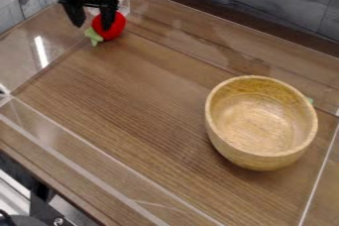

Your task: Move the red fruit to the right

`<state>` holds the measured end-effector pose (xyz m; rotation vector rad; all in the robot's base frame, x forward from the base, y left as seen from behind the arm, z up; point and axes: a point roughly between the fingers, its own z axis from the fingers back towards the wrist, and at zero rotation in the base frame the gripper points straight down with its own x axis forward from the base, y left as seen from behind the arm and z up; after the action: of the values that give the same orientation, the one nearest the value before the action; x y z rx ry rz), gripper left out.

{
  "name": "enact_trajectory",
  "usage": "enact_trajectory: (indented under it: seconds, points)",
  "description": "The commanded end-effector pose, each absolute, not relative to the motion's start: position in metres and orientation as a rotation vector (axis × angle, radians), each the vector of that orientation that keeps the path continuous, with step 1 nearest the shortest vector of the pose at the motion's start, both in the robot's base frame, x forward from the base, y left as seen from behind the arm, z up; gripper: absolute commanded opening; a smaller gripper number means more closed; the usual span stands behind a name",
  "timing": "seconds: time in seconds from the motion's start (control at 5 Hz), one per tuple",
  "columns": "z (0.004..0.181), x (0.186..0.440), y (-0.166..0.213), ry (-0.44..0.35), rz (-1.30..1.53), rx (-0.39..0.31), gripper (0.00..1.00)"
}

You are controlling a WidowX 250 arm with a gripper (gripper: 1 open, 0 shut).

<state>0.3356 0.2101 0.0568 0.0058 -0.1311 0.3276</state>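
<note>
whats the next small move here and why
Probably shift the gripper slightly toward the red fruit, then close. Its jaws stand open and point down, but the fruit lies beside its right finger, not between the fingers, near the far left corner, far from the wooden bowl.

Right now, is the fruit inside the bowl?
No, the fruit sits on the table at far left under the pincer; the bowl is empty.

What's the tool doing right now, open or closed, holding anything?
Tool: open, fingers pointing down at the red fruit near the table's far left corner; not closed on it, nothing held.
</note>
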Motion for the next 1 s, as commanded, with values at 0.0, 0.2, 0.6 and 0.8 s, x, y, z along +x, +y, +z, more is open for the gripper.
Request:
enact_trajectory:
  seconds: [0.0, 0.2, 0.6, 0.8]
  points:
    - [0.069, 0.346, 0.214, -0.169, 0.344, 0.032, 0.0]
    - [0.08, 0.355, 0.205, -0.178, 0.297, 0.02, 0.0]
    - [0.12, 0.374, 0.187, -0.214, 0.243, -0.036, 0.0]
    - [0.116, 0.378, 0.171, -0.206, 0.221, -0.049, 0.0]
